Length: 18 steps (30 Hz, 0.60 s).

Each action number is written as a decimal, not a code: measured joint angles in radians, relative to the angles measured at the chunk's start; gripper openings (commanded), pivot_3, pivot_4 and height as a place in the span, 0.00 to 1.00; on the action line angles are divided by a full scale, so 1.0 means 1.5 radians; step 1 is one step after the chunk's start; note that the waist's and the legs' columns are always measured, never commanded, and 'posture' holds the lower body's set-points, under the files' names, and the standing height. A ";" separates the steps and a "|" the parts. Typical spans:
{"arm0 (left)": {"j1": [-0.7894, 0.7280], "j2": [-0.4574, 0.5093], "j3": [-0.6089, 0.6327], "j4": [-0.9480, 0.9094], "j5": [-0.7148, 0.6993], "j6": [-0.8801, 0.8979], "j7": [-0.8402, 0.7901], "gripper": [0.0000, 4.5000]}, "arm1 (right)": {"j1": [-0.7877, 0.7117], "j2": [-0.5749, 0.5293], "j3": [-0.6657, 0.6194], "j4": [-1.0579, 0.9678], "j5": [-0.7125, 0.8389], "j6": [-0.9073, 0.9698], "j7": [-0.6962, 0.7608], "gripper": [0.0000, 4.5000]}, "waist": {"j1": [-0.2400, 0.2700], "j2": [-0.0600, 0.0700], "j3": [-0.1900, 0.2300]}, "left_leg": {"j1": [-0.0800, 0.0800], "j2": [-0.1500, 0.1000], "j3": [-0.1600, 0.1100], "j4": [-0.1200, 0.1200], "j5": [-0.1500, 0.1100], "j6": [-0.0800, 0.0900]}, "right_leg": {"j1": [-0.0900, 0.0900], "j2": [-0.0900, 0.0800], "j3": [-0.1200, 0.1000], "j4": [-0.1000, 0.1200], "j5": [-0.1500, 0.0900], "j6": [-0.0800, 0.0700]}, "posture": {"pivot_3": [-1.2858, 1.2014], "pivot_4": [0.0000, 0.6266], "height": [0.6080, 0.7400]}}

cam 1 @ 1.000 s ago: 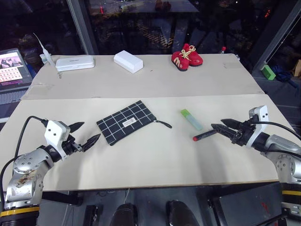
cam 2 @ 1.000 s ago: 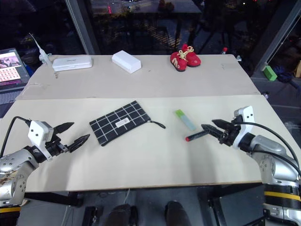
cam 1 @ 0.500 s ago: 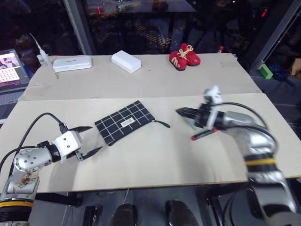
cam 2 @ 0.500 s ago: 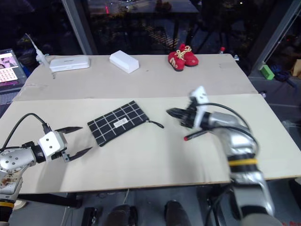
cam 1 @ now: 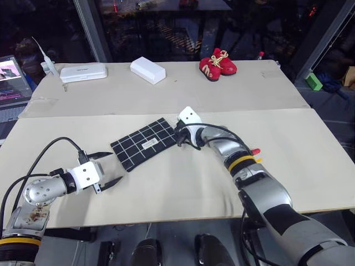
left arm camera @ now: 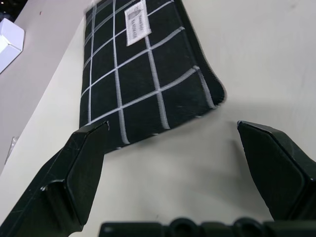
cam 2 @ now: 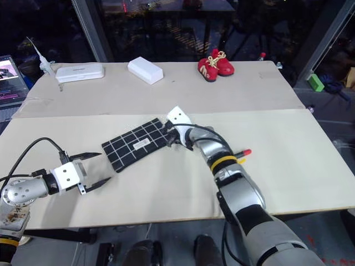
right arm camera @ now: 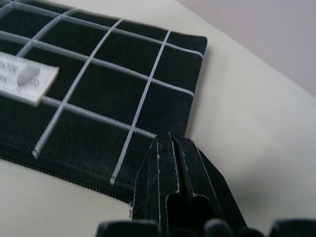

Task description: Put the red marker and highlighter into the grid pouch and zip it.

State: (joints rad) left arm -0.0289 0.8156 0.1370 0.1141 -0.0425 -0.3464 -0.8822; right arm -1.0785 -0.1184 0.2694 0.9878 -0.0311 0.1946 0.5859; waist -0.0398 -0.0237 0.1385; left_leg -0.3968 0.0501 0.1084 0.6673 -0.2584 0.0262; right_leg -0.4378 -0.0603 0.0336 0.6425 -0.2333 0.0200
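Showing white label (left arm camera: 138,22) (print unreadable) on grid pouch (left arm camera: 143,74).

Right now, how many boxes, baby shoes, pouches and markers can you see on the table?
white boxes: 2
red baby shoes: 2
grid pouch: 1
red marker: 1, only its tip peeks out
Total: 6
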 measured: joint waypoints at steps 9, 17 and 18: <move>-0.005 -0.001 0.000 0.018 -0.008 -0.006 0.006 1.00 | -0.001 0.013 0.006 0.050 -0.056 -0.051 -0.012 0.01 | -0.006 0.000 0.000 | 0.004 0.001 0.003 0.000 0.000 0.000 | 0.000 0.000 0.000 0.000 0.000 -0.001 | 0.52 0.24 1.00; -0.024 0.000 0.001 0.102 -0.029 -0.035 -0.016 1.00 | -0.047 -0.003 -0.071 0.079 -0.025 -0.056 -0.022 0.01 | -0.006 0.000 0.000 | 0.003 0.001 0.003 -0.001 0.000 -0.001 | 0.000 0.000 0.000 0.002 0.001 -0.002 | 0.52 0.24 1.00; -0.029 0.000 0.001 0.114 -0.038 -0.037 -0.023 1.00 | -0.057 -0.005 -0.081 0.064 -0.016 -0.056 -0.003 0.01 | -0.005 0.000 0.000 | 0.003 0.001 0.003 -0.001 0.000 -0.001 | 0.000 0.000 0.000 0.002 0.001 -0.002 | 0.52 0.24 1.00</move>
State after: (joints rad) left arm -0.0726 0.8160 0.1385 0.2849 -0.0991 -0.4012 -0.9165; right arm -1.1636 -0.1263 0.1482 1.0840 -0.0556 0.1104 0.5820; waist -0.0480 -0.0234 0.1386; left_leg -0.3916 0.0518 0.1133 0.6660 -0.2581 0.0254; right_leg -0.4385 -0.0607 0.0335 0.6455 -0.2320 0.0176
